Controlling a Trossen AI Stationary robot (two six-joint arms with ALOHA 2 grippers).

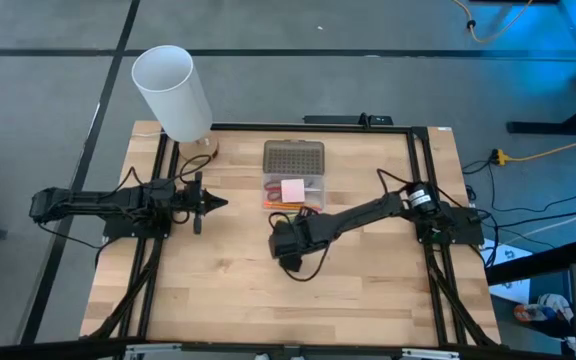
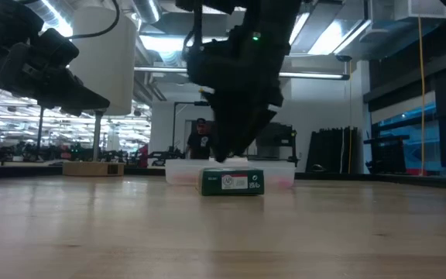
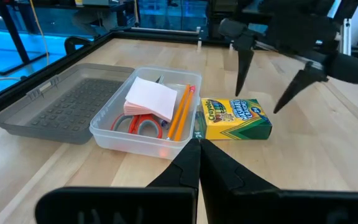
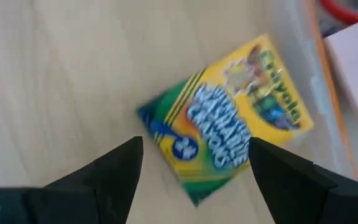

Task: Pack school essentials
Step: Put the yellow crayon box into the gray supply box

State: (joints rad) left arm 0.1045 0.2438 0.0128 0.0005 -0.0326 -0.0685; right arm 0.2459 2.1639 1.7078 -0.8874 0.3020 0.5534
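Crayon box: flat on table beside clear case, just beyond right gripper's wide-open, empty jaws. Advice: square jaws across box's narrow sides. Left gripper: closed, empty.

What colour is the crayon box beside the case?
Yellow and green crayon box, with blue lettering; clearest in the left wrist view.

Right tool hovers beside the open clear case.
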